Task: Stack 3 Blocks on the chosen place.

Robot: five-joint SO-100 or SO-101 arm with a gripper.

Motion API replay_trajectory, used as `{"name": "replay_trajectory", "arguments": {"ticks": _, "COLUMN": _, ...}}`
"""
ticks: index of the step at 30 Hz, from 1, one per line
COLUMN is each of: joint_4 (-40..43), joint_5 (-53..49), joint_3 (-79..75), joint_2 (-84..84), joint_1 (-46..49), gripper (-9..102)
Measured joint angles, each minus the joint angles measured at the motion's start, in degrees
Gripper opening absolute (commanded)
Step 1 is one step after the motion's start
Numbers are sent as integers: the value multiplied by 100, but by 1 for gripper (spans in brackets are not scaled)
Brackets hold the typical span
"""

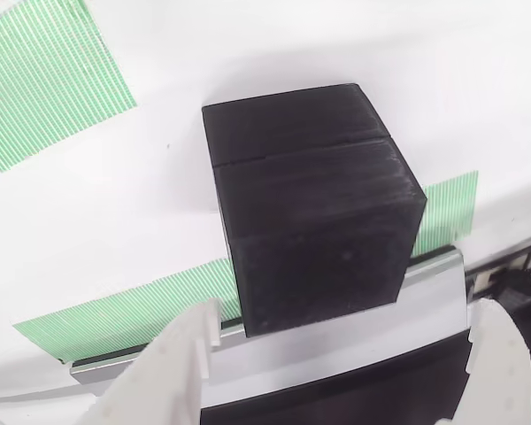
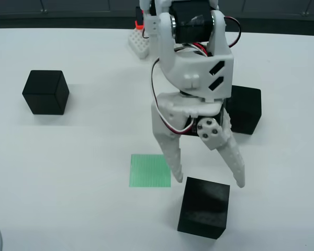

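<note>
Overhead view: the arm hides part of the rear block (image 2: 245, 109) at right of centre, and its left white fingertip is just right of the striped patch (image 2: 149, 170). The gripper (image 2: 205, 179) hangs wide open, holding nothing, just above the near block (image 2: 204, 207) at lower centre, right of the patch. A third block (image 2: 45, 92) sits well apart at upper left. Gripper-mounted view: a seamed block (image 1: 314, 205) fills the centre, probably the near one; green tape (image 1: 49, 75) is cut off at upper left.

Bright even light, soft shadows, white table (image 2: 83, 209) overexposed.
</note>
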Motion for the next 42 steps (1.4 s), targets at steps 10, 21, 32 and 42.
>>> {"name": "replay_trajectory", "arguments": {"ticks": 10, "joint_4": 633, "joint_5": -431, "joint_3": -853, "joint_2": -624, "joint_1": -9, "gripper": 36}}
{"name": "replay_trajectory", "arguments": {"ticks": 21, "joint_4": 738, "joint_5": -624, "joint_3": -1204, "joint_2": -1301, "joint_1": -9, "gripper": 36}}
{"name": "replay_trajectory", "arguments": {"ticks": 32, "joint_4": 738, "joint_5": -668, "joint_3": -1705, "joint_2": -1749, "joint_1": -79, "gripper": 27}}
{"name": "replay_trajectory", "arguments": {"ticks": 42, "joint_4": 668, "joint_5": -703, "joint_3": -1652, "joint_2": -1688, "joint_1": -18, "gripper": 23}}
